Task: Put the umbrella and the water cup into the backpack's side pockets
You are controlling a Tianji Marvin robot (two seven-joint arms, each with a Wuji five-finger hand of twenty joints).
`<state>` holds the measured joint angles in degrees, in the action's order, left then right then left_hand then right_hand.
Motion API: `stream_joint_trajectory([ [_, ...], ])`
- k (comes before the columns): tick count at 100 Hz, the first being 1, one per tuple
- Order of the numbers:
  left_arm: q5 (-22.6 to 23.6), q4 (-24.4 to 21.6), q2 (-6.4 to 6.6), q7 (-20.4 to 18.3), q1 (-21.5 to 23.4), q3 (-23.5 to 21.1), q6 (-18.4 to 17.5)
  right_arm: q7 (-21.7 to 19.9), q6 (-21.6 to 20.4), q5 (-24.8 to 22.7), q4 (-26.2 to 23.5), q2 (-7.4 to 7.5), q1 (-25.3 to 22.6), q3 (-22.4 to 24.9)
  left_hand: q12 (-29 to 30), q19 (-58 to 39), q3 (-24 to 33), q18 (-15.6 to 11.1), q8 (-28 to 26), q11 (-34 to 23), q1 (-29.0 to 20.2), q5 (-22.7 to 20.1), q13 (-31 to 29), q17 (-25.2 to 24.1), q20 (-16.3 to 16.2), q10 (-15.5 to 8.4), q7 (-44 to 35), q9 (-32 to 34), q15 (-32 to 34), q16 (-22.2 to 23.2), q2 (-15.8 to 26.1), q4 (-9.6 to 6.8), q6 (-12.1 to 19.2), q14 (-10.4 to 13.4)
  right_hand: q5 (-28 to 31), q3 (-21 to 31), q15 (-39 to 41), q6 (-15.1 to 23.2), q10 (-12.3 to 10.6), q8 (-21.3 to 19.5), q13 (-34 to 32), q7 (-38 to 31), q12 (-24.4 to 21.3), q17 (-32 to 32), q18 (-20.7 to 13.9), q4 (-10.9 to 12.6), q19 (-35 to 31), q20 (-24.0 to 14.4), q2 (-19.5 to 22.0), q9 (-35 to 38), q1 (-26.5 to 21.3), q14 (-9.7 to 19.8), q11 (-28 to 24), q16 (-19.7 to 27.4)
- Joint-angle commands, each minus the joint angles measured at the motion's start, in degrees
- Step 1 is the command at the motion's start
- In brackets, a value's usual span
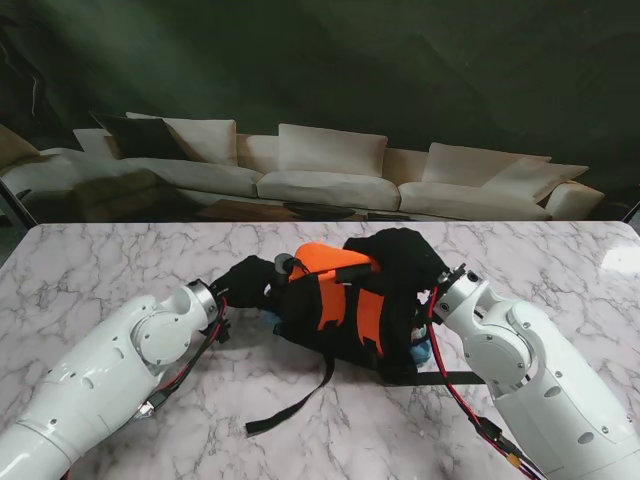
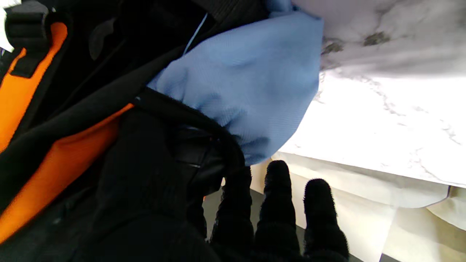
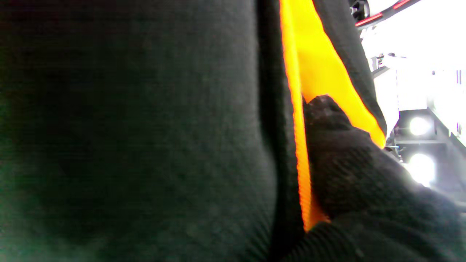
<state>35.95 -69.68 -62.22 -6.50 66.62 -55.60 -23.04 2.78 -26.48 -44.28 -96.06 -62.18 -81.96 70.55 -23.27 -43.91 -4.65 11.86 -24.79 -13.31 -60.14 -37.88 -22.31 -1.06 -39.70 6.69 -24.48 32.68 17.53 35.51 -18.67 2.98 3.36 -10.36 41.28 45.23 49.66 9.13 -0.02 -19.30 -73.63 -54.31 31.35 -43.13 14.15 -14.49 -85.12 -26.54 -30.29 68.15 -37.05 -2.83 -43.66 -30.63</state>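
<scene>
At the bottom corners of the stand view, two white arms, reaching in toward mid-frame. At the centre of the marble worktop (image 1: 110,265), a black and orange backpack (image 1: 345,300) lying on its side, one black strap (image 1: 300,400) trailing toward the lower middle of the frame, another running flat toward the lower right. Against the pack's left end, the left hand (image 1: 245,280), black-gloved, pressed to the fabric; in its wrist view, fingers (image 2: 276,203) extended side by side past the pack, thumb side against the black and orange cloth, no firm hold visible, so cannot tell whether gripping. Beside that hand, pale blue fabric (image 2: 247,80) bulging out of the pack's edge; a sliver of the same blue at the pack's left end in the stand view; whether umbrella or cup, unclear. At the pack's upper right, the right hand (image 1: 400,258) resting on top, fingers (image 3: 338,153) curled onto an orange panel and black cloth, closure hidden. Another blue patch (image 1: 422,350) at the lower right of the pack. Across the upper frame, a cream sofa (image 1: 320,175).
</scene>
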Motion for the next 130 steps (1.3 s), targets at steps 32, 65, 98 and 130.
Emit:
stream_joint_trajectory([
  [32, -0.42, -7.26, 2.25, -6.55, 6.56, -9.57, 2.04, -0.35, -0.12, 0.23, -0.65, -0.05, 0.14, -0.09, 4.21, 5.38, 3.22, 2.78, 2.54, 6.72, 13.48, 11.40, 2.76, -2.09, 2.12, 4.44, 17.15, -7.36, -3.23, -2.62, 9.88, -2.16, -12.54, -1.71, 2.57, 4.71, 0.42, 9.64, -3.09, -0.54, -1.77, -2.21, 0.08, 0.35, 0.48, 1.74, 0.09, -0.74, 3.69, 0.18, -6.39, 1.32, 0.24, -0.65],
  [65, -2.19, -9.94, 2.21, -7.10, 7.46, -12.26, 0.43, -0.58, 0.09, 0.54, -0.65, -0.05, 0.22, -0.08, 6.88, 6.64, 4.36, 4.12, 8.46, 9.83, 20.18, 23.57, 0.72, -0.78, 1.93, 6.67, 23.54, -8.85, -2.91, -2.71, 2.04, -1.89, -15.96, -2.66, 2.57, 4.75, 0.47, 9.51, -3.11, -0.53, -1.77, -2.19, 0.10, 0.36, 0.49, 1.71, 0.10, -0.74, 3.72, 0.16, -6.38, 1.29, 0.26, -0.69],
  [98, -3.44, -8.05, 1.38, -4.27, 5.55, -9.99, 0.36, -0.30, -0.11, 0.59, -0.41, -0.11, 0.48, -0.37, 4.66, 5.59, 4.58, 4.06, 1.07, 6.52, 3.18, 6.33, -1.77, 0.40, 1.24, 2.99, 11.36, -4.67, -1.83, -2.00, 10.59, -2.56, -2.36, -1.74, 2.59, 4.76, 0.43, 9.62, -3.09, -0.53, -1.74, -2.18, 0.11, 0.36, 0.49, 1.72, 0.10, -0.75, 3.72, 0.16, -6.36, 1.32, 0.26, -0.68],
  [130, -2.85, -5.37, 1.95, -6.41, 4.64, -8.49, 0.62, -0.62, 0.12, 0.86, -0.53, -0.08, 0.40, 0.12, 5.05, 4.67, 3.72, 4.00, -2.08, 5.80, 4.78, 4.33, -1.78, 0.70, 2.53, 3.49, 10.25, -4.14, -2.44, -2.81, 11.13, -2.56, -7.37, -2.47, 2.34, 4.72, 0.29, 9.66, -3.08, -0.47, -1.73, -2.04, 0.09, 0.36, 0.49, 1.73, 0.11, -0.75, 3.82, 0.09, -6.31, 1.33, 0.31, -0.63],
])
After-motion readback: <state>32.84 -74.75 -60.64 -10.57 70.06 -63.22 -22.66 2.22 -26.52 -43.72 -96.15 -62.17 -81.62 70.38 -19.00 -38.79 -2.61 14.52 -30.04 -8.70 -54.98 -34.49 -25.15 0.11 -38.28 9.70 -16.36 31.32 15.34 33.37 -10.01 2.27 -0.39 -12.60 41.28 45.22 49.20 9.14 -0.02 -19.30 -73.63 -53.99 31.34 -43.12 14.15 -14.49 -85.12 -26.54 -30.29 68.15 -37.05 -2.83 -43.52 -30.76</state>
